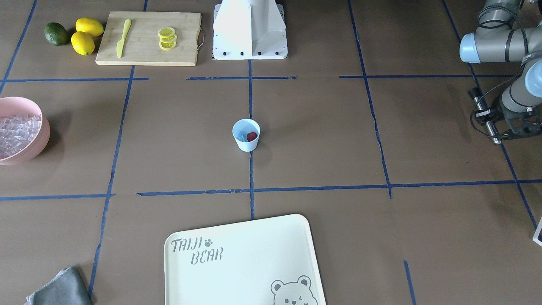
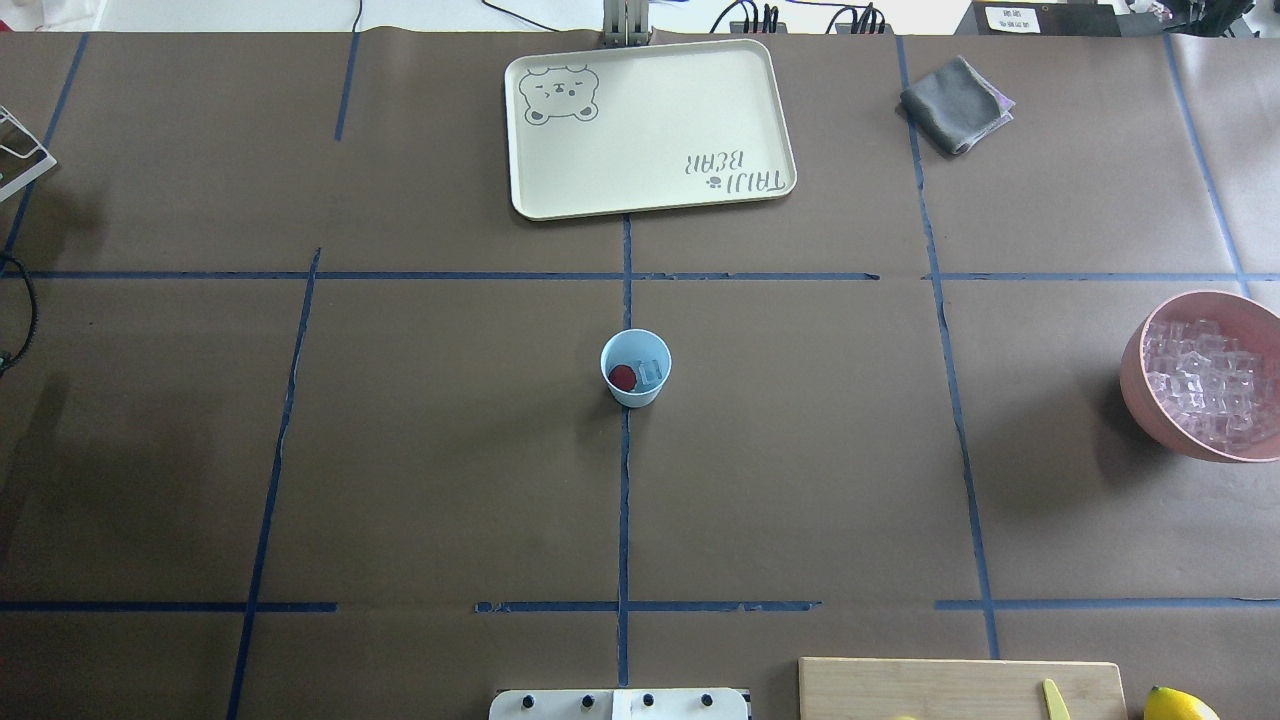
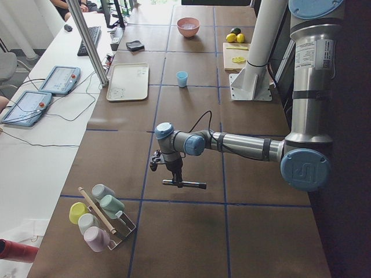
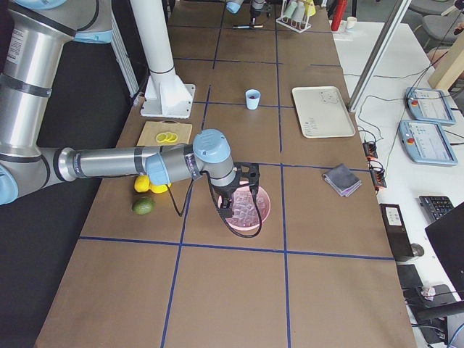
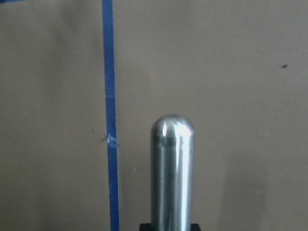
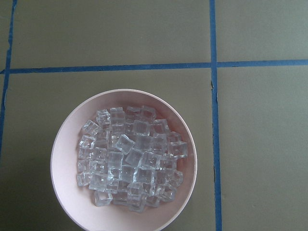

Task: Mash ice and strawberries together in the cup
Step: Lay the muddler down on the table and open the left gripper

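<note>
A polished steel rod (image 5: 172, 168) with a rounded tip fills the lower middle of the left wrist view, above bare brown counter (image 1: 338, 148) and just beside a strip of blue tape. The left end effector (image 1: 491, 120) is clamped on this rod at the far edge of the counter on the robot's left. In the left side view the rod lies roughly level. It is well apart from the cup (image 1: 246, 145), a small light-blue one that stands upright at the centre of the counter on a blue tape line. Inside the cup lie a red strawberry (image 1: 252, 136) and, touching it, clear ice (image 2: 650, 373). The right end effector (image 4: 239, 192) hangs over a pink bowl (image 6: 65, 192) heaped with ice cubes (image 6: 130, 159) at the robot's right end of the counter. Its fingers show in the right side view, and it is open. On the operators' side lie a cream tray (image 1: 237, 271) printed with a bear and, near it, a folded grey cloth (image 1: 61, 290). Beside the robot's white pedestal (image 1: 250, 29) a wooden cutting board (image 1: 144, 51) carries a yellow knife (image 1: 123, 37) and stacked lemon slices (image 1: 167, 39). Two lemons (image 1: 87, 36) and a dark green fruit (image 1: 56, 34) rest just beside the board.
</note>
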